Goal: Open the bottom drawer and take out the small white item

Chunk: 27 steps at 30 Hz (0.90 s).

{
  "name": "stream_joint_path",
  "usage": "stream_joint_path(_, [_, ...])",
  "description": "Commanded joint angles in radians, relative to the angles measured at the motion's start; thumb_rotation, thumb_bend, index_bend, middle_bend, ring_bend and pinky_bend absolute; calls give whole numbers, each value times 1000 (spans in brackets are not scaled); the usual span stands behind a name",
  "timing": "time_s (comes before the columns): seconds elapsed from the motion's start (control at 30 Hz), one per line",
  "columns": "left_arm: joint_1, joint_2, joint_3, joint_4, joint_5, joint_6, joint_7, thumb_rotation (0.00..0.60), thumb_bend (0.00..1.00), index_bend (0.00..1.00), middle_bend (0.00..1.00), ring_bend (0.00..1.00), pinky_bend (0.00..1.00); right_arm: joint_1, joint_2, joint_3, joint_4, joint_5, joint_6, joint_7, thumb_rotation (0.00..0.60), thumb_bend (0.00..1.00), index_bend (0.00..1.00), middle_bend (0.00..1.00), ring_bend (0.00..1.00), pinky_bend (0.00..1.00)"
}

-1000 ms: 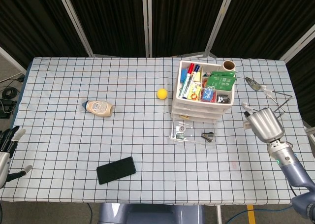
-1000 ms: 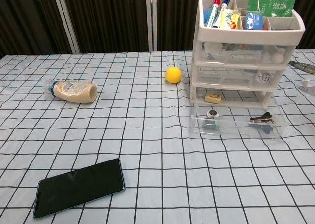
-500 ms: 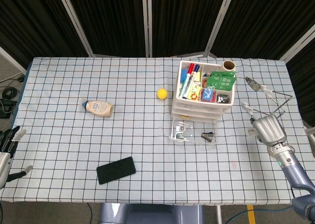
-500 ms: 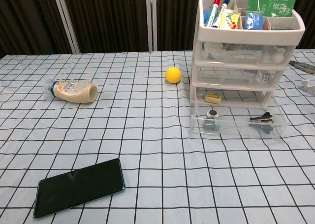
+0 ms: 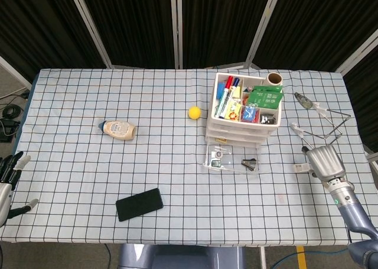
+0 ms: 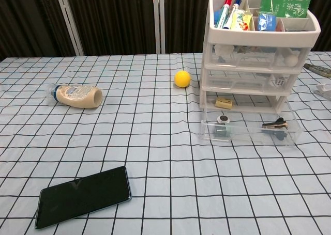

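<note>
Drawer (image 6: 249,129) at the bottom of the plastic organizer (image 5: 244,109) stands pulled out toward me, with a small white-and-grey item (image 6: 223,119) near its left end and a black clip (image 6: 274,125) at its right. My right hand (image 5: 323,161) sits low over the tablecloth (image 5: 71,162), well to the right of the drawer — a small white piece (image 5: 299,168) shows at its left edge, but I cannot tell whether the fingers grip it. My left hand (image 5: 8,183) hangs off the table's left edge, fingers apart, holding nothing. A yellow ball (image 6: 182,78) lies just left of the organizer; a bottle (image 6: 75,95) on its side and a black phone (image 6: 83,196) lie further left.
</note>
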Motion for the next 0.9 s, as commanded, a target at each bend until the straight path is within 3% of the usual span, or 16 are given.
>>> stream_joint_path(0.03, [-1, -1, 0, 1, -2, -2, 1, 600, 0, 0, 0, 0, 0, -27, -2, 22, -22, -8, 82, 34, 600, 0, 421, 913, 896, 725])
stream_joint_path(0.13, [0, -8, -2, 7, -5, -2, 2, 600, 0, 0, 0, 0, 0, -65, -10, 53, -66, -8, 189, 90, 600, 0, 401, 799, 793, 644])
stream_joint_path(0.23, [2, -17, -3, 16, -8, 2, 2, 600, 0, 0, 0, 0, 0, -100, -11, 71, -111, -20, 285, 155, 600, 0, 359, 610, 622, 459])
stream_joint_path(0.3, [4, -26, -4, 26, -12, 1, 4, 600, 0, 0, 0, 0, 0, -122, -8, 77, -143, -34, 339, 193, 600, 0, 325, 460, 471, 303])
stream_joint_path(0.37, [4, -32, -5, 31, -18, 0, 6, 600, 0, 0, 0, 0, 0, -138, -2, 79, -169, -44, 374, 215, 600, 0, 286, 337, 338, 213])
stream_joint_path(0.5, [4, -48, -10, 50, -30, -3, 8, 600, 0, 0, 0, 0, 0, -167, 20, 77, -220, -62, 428, 240, 600, 0, 116, 86, 44, 49])
stream_joint_path(0.57, [4, -56, -13, 62, -37, -5, 7, 600, 0, 0, 0, 0, 0, -182, 33, 76, -246, -64, 446, 253, 600, 0, 62, 16, 0, 6])
stream_joint_path(0.67, [1, -71, -18, 85, -55, -16, 4, 600, 0, 0, 0, 0, 0, -201, 64, 68, -289, -71, 458, 267, 600, 0, 6, 0, 0, 0])
stream_joint_path(0.9, [-12, -92, -32, 119, -79, -37, -3, 600, 0, 0, 0, 0, 0, -220, 117, 59, -364, -60, 426, 244, 600, 0, 0, 0, 0, 0])
